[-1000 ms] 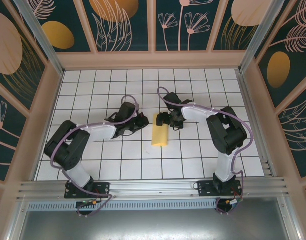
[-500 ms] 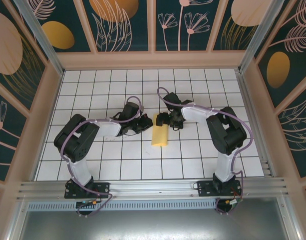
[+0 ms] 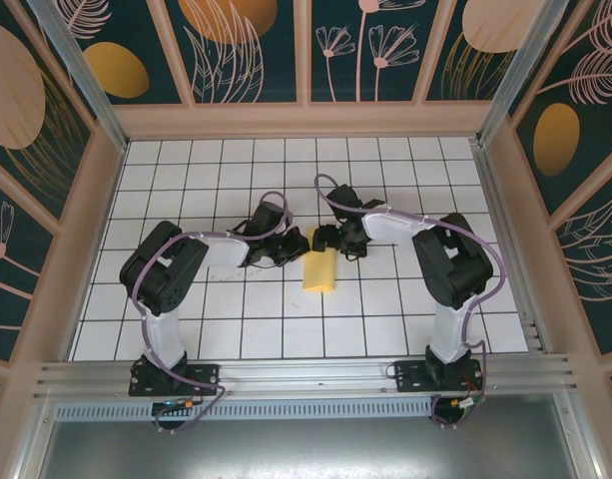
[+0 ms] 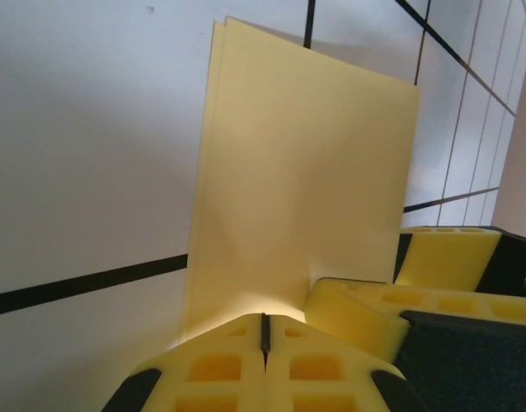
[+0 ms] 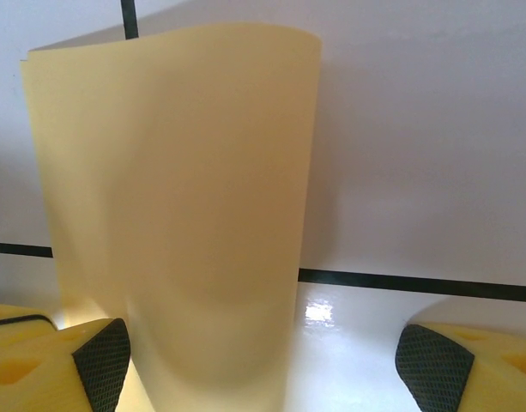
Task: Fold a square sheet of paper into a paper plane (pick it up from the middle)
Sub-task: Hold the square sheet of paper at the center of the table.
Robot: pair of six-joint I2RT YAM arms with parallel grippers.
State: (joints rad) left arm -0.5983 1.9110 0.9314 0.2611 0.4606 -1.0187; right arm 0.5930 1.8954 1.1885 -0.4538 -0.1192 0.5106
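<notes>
- Top external: the square sheet of paper [image 3: 319, 270] lies on the white grid table [image 3: 236, 329] around mid-frame, right where both arms' tips meet. It reads as a tall narrow rectangle now, not a square.
- Left wrist cam: 2 layers show along the sheet's upper-left edge, so imo it's been folded in half 1 time. Otherwise the surface looks plain, no diagonal creases that I can see.
- left gripper [image 4: 264, 343]: yellow pads are pressed together w/ only a thin dark seam between em. The tips sit right at the sheet's near end, bottom of frame. Can't tell if any paper is caught in the seam or if it's just pushing down on it.
- right gripper [image 5: 263, 365]: spread wide, 1 finger in each bottom corner of the right wrist cam, holding nothing. The sheet's near end sits between them, closer to the bottom-left finger. The top layer bows up a bit instead of lying flat.
- Progress, my guess: early. Done = the centre fold. Left to do = flatten that crease properly, fold the nose corners in, then the wings. Nothing like the paper plane yet, no point and no dart shape.
</notes>
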